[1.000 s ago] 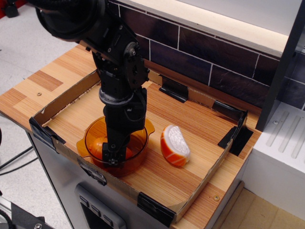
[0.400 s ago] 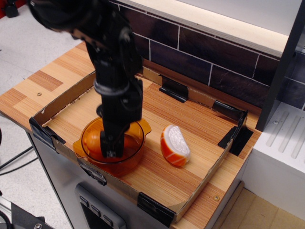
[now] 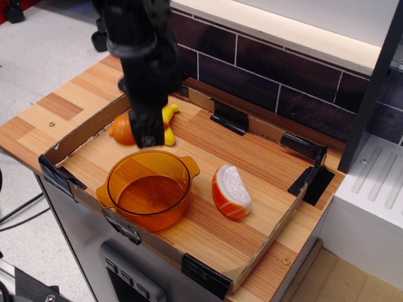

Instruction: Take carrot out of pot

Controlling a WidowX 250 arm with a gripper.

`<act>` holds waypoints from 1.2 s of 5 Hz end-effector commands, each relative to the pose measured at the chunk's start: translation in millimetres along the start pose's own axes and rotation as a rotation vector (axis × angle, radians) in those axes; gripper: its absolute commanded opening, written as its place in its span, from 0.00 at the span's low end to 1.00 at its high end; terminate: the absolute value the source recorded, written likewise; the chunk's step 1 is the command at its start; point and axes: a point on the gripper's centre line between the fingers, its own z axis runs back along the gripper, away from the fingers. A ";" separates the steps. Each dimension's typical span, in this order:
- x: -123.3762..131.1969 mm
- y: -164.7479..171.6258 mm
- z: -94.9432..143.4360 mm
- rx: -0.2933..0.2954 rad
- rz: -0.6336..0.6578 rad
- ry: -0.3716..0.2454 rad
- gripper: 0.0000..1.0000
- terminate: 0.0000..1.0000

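The orange translucent pot point(image 3: 150, 190) stands at the front left of the cardboard tray, and its inside shows nothing but its floor. My black gripper point(image 3: 145, 137) hangs above the pot's far rim, shut on the orange carrot point(image 3: 123, 129). The carrot's rounded end sticks out to the left of the fingers, lifted above the tray floor. The rest of the carrot is hidden behind the fingers.
A yellow toy banana point(image 3: 168, 121) lies just behind the gripper. An orange-and-white wedge slice point(image 3: 231, 191) lies right of the pot. The low cardboard tray wall point(image 3: 267, 246) rings the wooden floor. A dark tiled wall stands behind, a white rack at right.
The gripper has risen out of the pot with the carrot and moved back and left. The pot shifted slightly left and now holds nothing; the banana has come into view.
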 end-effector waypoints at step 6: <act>64.4 51.4 -66.7 0.109 0.080 0.034 0.00 0.00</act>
